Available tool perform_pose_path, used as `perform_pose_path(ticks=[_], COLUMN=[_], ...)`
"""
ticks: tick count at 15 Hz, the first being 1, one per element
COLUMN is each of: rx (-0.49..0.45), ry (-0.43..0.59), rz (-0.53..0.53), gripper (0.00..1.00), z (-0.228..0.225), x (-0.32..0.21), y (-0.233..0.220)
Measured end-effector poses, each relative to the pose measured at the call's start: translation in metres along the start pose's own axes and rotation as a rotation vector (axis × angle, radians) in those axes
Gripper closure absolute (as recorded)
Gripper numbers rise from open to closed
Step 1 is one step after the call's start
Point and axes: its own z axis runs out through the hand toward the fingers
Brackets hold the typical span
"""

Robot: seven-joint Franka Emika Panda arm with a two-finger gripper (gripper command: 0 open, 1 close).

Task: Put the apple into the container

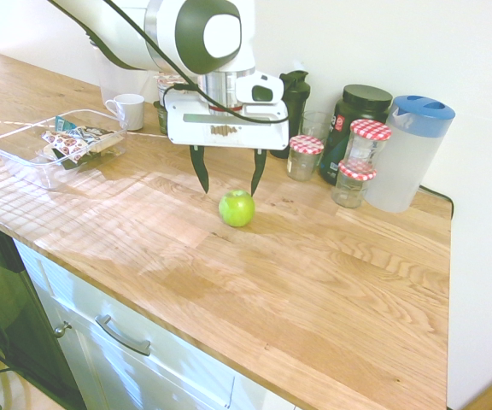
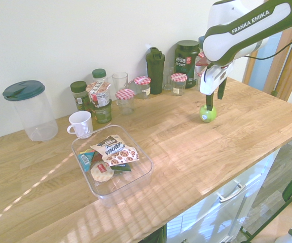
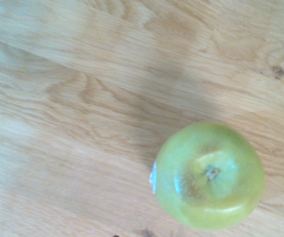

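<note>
The green apple (image 1: 237, 208) rests on the wooden counter (image 1: 314, 282), also seen in the second exterior view as the apple (image 2: 208, 114) and close up in the wrist view as the apple (image 3: 209, 175), stem dimple up. My gripper (image 1: 228, 187) hangs open just above and slightly behind it, nothing between its dark fingers (image 1: 200, 169); it also shows as the gripper (image 2: 214, 97). The container (image 1: 48, 147), a shallow clear tray with snack packets, sits far along the counter, also seen as the container (image 2: 113, 163).
Against the wall stand red-checked-lid jars (image 1: 305, 157), a dark shaker bottle (image 1: 289, 101), a black tub (image 1: 357, 120) and a blue-lidded jug (image 1: 409, 152). A white mug (image 1: 127, 110) sits near the tray. The counter's front edge runs above white drawers (image 1: 143, 342).
</note>
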Motion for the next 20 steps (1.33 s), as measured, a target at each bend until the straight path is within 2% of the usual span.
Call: perform_pose_path(ticks=[8, 9, 20], rx=[0.027, 0.036, 0.043], ry=[-0.022, -0.024, -0.054], rz=[0.017, 0.027, 0.059], gripper=[0.00, 1.00, 1.00], z=[0.033, 0.037, 0.057], x=[0.021, 0.024, 0.029], y=[-0.011, -0.012, -0.022])
